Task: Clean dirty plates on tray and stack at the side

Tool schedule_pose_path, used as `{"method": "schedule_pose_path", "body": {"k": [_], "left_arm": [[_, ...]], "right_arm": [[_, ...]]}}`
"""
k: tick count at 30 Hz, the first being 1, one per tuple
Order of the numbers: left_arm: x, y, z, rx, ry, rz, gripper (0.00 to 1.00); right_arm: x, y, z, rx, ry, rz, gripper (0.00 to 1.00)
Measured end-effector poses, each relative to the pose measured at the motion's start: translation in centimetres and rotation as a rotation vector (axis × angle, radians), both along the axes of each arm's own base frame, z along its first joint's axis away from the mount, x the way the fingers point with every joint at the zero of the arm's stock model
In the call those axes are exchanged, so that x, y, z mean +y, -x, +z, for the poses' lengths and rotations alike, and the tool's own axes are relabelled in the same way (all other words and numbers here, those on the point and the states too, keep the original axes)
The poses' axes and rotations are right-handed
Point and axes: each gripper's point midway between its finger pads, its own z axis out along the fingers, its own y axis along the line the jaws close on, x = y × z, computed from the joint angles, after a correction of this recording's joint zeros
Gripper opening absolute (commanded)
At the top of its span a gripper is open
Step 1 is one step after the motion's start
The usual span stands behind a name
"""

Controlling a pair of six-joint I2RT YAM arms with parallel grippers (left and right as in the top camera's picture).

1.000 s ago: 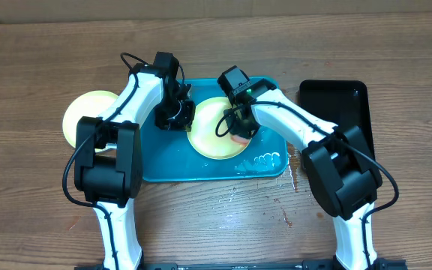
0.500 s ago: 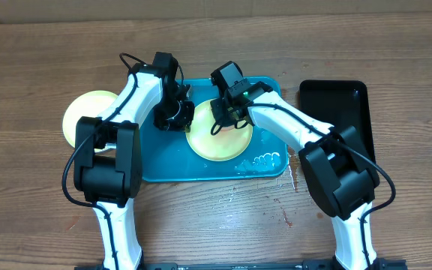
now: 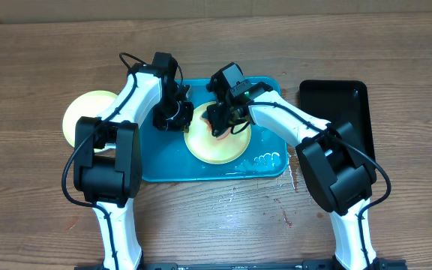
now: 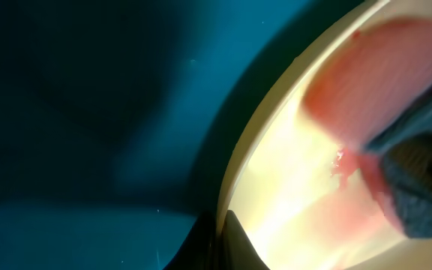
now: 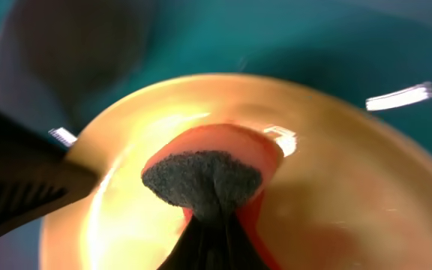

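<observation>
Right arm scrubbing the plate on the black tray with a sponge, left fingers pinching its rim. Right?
Not quite. The plate sits on the turquoise tray, not the black tray, which lies off to the right; the overhead view shows it. The rest holds: the right fingers press the sponge on the plate, and the left fingers pinch its rim.

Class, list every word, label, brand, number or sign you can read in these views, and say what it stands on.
None can be read. The tray, the plate, the sponge and the black tray show no legible marking; the wrist views are too blurred for fine print.
</observation>
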Motion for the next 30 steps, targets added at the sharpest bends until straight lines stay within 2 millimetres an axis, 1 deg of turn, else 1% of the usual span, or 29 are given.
{"method": "schedule_pose_path", "body": {"k": [4,7,9,14,20,25,30], "left_arm": [[0.0,0.0,0.0,-0.001,0.0,-0.003,0.04],[0.0,0.0,0.0,-0.001,0.0,-0.003,0.05],[0.0,0.0,0.0,-0.002,0.0,-0.003,0.04],[0.2,-0.1,0.0,-0.002,0.004,0.003,0.04],[0.3,-0.2,0.1,0.001,0.017,0.012,0.04],[0.3,-0.2,0.1,0.002,0.024,0.016,0.04],[0.3,-0.2,0.1,0.002,0.024,0.016,0.04]], "right_arm": [[0.6,1.3,0.4,0.065,-0.071,0.049,0.04],[0.4,2.0,0.6,0.119,-0.108,0.065,0.04],[0.0,2.5,0.6,0.157,-0.115,0.063,0.04],[-1.9,3.1,0.2,0.225,-0.084,0.032,0.04],[-4.7,2.4,-0.7,0.231,0.001,-0.03,0.04],[-5.8,1.6,-0.9,0.179,0.076,-0.054,0.04],[-7.2,-0.5,-0.7,0.064,0.178,-0.096,0.04]]}}
